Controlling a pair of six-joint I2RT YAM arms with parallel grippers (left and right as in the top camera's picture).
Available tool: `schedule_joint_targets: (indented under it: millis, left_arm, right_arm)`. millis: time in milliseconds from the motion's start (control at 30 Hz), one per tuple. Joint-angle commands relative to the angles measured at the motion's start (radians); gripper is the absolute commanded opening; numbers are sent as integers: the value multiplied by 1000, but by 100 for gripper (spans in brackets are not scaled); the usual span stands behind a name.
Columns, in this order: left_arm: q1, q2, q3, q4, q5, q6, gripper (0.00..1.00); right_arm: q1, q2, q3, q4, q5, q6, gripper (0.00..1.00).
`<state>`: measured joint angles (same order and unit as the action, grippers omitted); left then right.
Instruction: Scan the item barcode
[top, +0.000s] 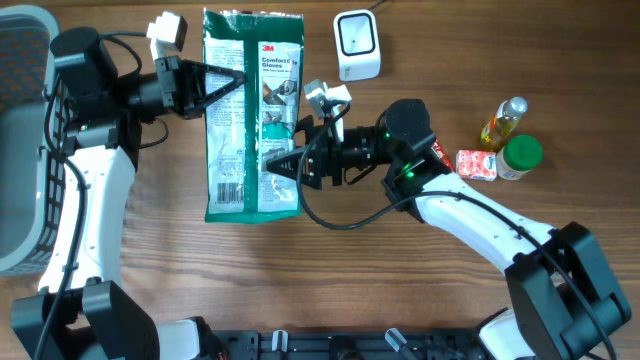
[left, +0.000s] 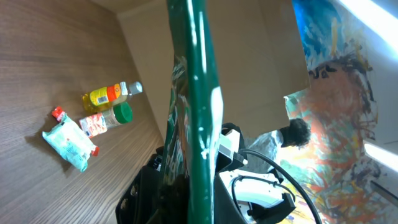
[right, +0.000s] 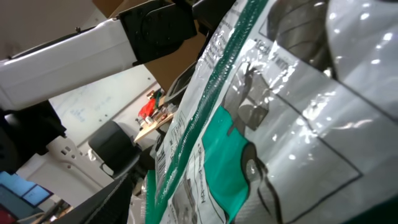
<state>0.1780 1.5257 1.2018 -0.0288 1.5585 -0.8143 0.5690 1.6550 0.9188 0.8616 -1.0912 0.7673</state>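
gloves pack (top: 252, 115) sits in the middle-left of the bench (top: 420, 290), long side running away from the robot, printed face up to the overhead camera. it looks lifted off the wood, but we cannot be sure from above. barcode (top: 231, 189) shows on the near left corner of the pack, facing up. it is not turned toward the scanner (top: 357, 45), which stands well apart at the far edge, right of the pack's top.

left tool (top: 238, 82) is fully closed, pinching the pack's left edge near the far end. in the left wrist view the pack (left: 198, 93) is edge-on, a green strip running up the frame.

right tool (top: 282, 164) is at the pack's right edge, about halfway down, tips overlapping the film. jaws are partly apart, and we cannot tell if they clamp the pack or just straddle it. the right wrist view is filled by the pack's shiny film (right: 267, 124), very close.

to the right of the right arm are a yellow bottle (top: 503, 122), a green-lid jar (top: 520, 155) and a red-white packet (top: 477, 164), clustered close together. grey basket (top: 18, 150) is at the left edge.
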Motion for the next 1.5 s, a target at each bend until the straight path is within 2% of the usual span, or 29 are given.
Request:
schedule_joint_targets:
  millis: [0,233,367,400,467,533,600,633,667,700,733,767,867,1033,1133,1233,1333,1367,1467]
  left_arm:
    - [3,-7,9,3,18,-5,4]
    - [3,-7,9,3,18,-2,4]
    - [3,-7,9,3,18,-2,4]
    - [3,-7,9,3,16,-2,4]
    - [4,-7,9,4,15,4,4]
    - [4,-7,9,4,11,59,7]
    - [10,-7,9,3,-8,124,23]
    - [16,-7,9,3,-29,149,40]
    - [25,-7,9,3,-49,195,53]
    - [35,-7,9,3,-66,234,70]
    - [46,-7,9,3,-88,278,100]
    - [69,-7,9,3,-133,339,100]
    - [124,-7,9,-1,-242,366,100]
    - [204,-7,9,-149,-402,366,100]
    - [245,-7,9,-245,-572,366,100]
    - [263,-7,9,-330,-777,366,100]
    - [263,-7,9,-428,-904,366,100]
    - [263,-7,9,-453,-927,366,100]
    - [263,-7,9,-488,-968,366,100]
  right_arm:
    - [11,37,2,5,18,56,63]
    - [17,77,2,7,25,180,43]
    - [17,77,2,30,25,253,28]
    - [17,77,2,37,25,254,23]
    - [17,77,2,40,25,242,4]
    - [17,77,2,36,17,192,4]
    - [17,77,2,34,-8,152,4]
    - [16,77,2,24,-21,119,4]
    - [16,77,2,3,-29,72,4]
    - [16,77,2,-22,-35,37,4]
    - [16,77,2,-66,-35,-8,4]
    - [16,77,2,-139,-35,-70,4]
    - [16,77,2,-266,-36,-179,4]
    - [-45,77,70,-384,-172,-223,4]
    - [-93,77,177,-524,-249,-253,4]
    - [-111,76,265,-700,13,-196,4]
    - [-105,76,278,-767,179,-166,4]
    - [-97,76,277,-788,196,-199,4]
    - [-40,76,277,-941,281,-435,4]
